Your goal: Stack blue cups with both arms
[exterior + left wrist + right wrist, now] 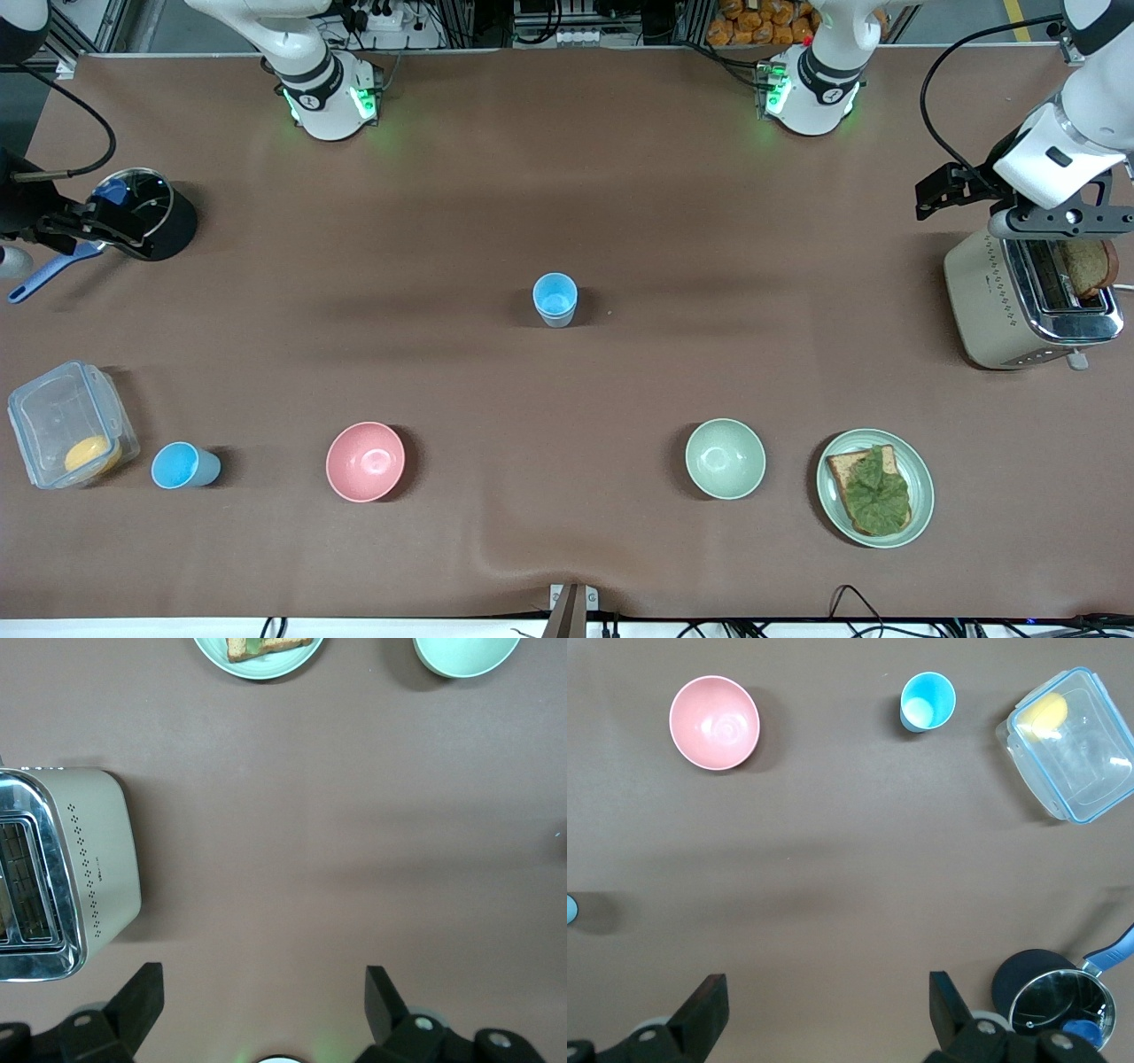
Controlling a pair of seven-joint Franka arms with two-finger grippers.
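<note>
Two small light-blue plastic tumblers are standing apart on the brown desk: one at eight o'clock, one centrally. Left gripper and right gripper are hovering, jaws spread.

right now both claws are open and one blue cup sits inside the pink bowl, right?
Not quite. Both the left claw and right claw are open, but that blue cup stands on the table beside the pink bowl, as the front view shows.
</note>
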